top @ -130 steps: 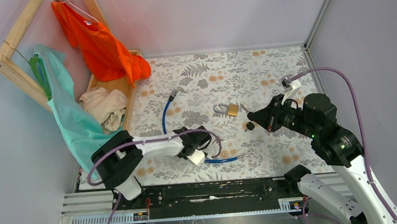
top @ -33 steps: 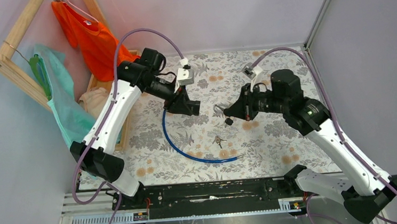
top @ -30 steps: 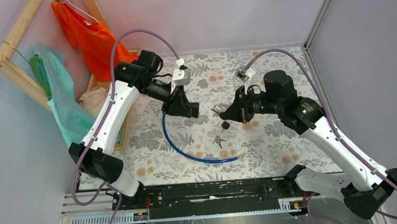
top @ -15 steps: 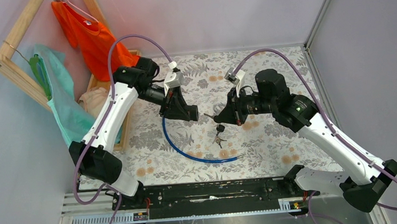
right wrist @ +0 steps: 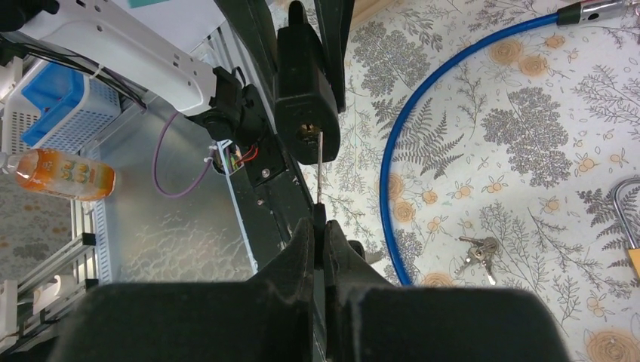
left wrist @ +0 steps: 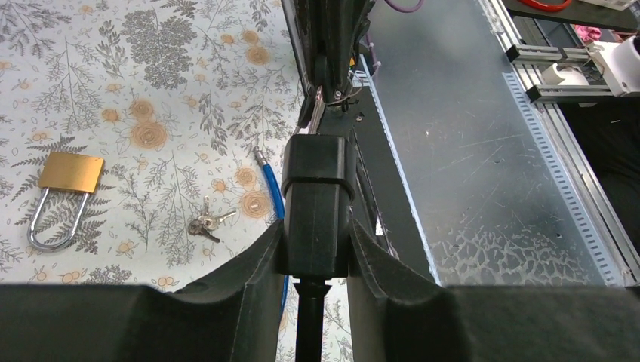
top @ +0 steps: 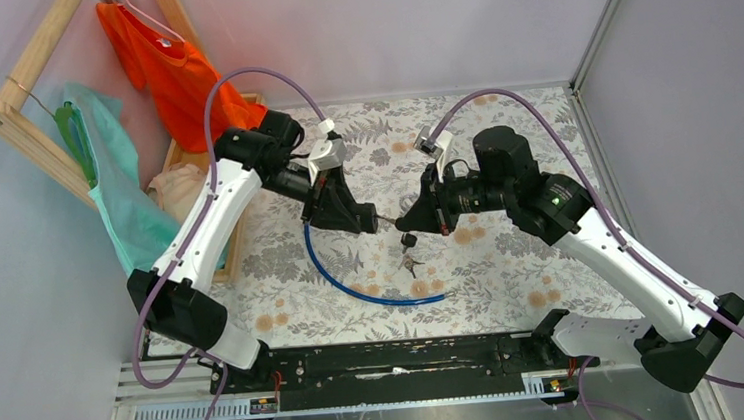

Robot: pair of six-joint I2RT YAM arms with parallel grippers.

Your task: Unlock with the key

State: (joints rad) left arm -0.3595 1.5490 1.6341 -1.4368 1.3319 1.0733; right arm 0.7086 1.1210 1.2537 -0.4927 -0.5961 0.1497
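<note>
Key [right wrist: 318, 170] sits in the right gripper [right wrist: 321, 226], jaws pressed together on its head, silver blade sticking straight out past the fingertips. Left gripper [left wrist: 317, 241] has its jaws part-spread and clamped on the sides of the black padlock. Both are held up off the table [top: 501, 120].

Geometry: the two grippers face each other tip to tip at mid-table, with the blade bridging the gap. Its long axis runs along the line from the right jaws to the keyhole face. In the right wrist view the tip meets that face at, or just right of, the keyhole. Cannot tell whether it has entered.

Judgement: this is the insertion step, and the right arm does the work while the left only braces. The next move probably calls for a slight sideways correction, then a push along the blade axis, then a turn. Risk: an off-axis blade skids on the face or twists in the pinch.

Brass padlock [left wrist: 72, 172] and silver keys [left wrist: 204, 224] lie on the table, not involved.
</note>
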